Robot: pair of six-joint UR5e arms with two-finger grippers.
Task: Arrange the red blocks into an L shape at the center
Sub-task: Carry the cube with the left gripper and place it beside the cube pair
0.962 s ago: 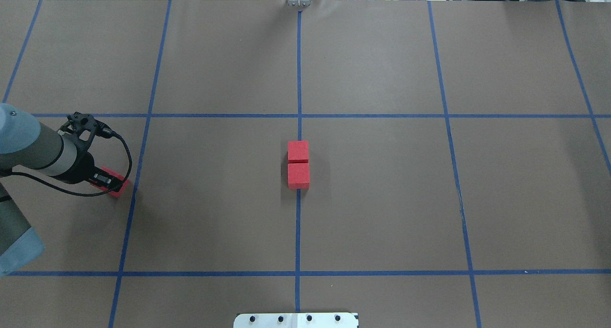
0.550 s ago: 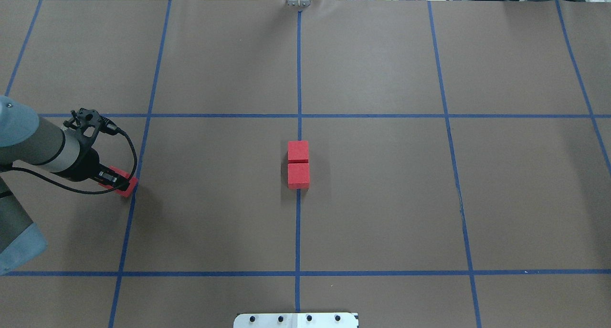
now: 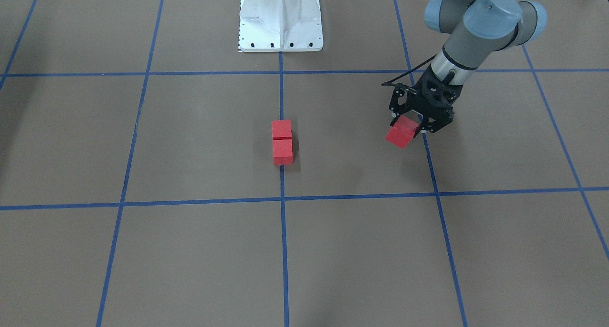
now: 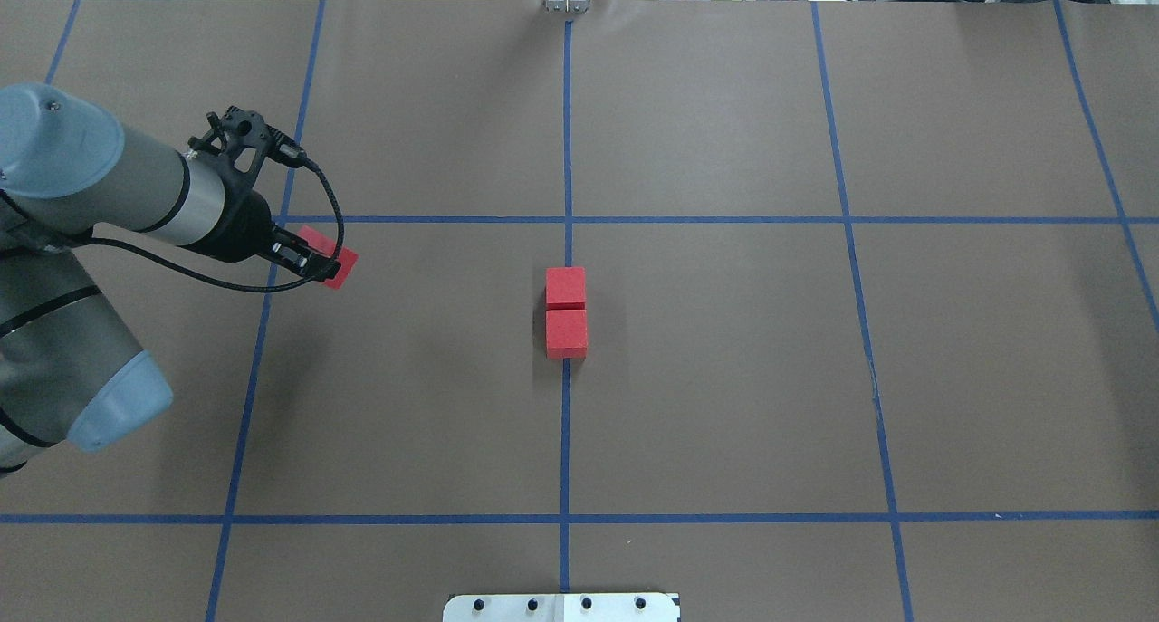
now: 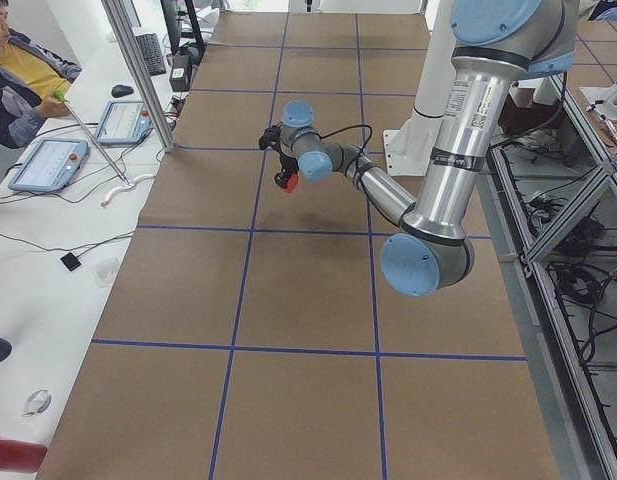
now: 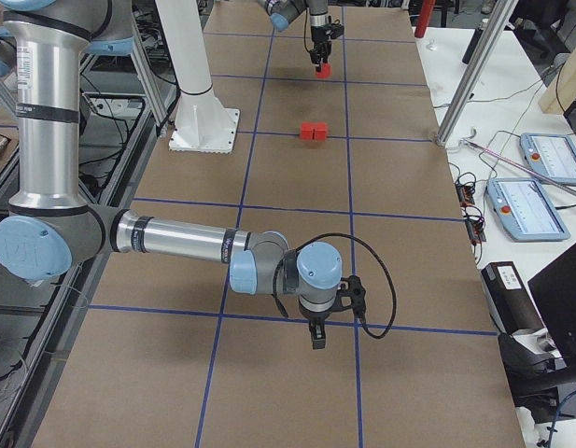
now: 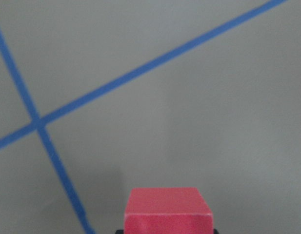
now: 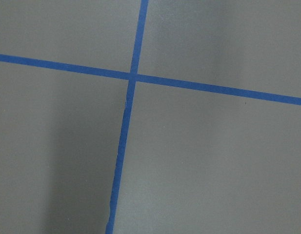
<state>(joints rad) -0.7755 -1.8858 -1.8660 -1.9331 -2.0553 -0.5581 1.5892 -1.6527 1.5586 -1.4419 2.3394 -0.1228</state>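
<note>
The left gripper (image 4: 306,260) is clamped on one red block (image 4: 337,262), held clear of the worktop (image 4: 724,423) between its left edge and the middle. Two red blocks (image 4: 566,287) sit touching in a straight row at the center (image 4: 567,242), on the tape line (image 4: 565,423). By my judgement the task is about two-thirds done: the carried block must land beside one end of the row to make the L. There are three blocks and two grippers. The right gripper (image 6: 314,338) hangs low near the right edge, and I cannot tell whether it is open or closed.

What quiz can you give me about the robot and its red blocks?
1. True or false: the left tool holds a red block.
2. How many blocks rest on the blue centre line? A) one B) two C) three
3. Fill in: the held block is on the robot's ____ side of them.
Key: 1 true; 2 B; 3 left.
</note>
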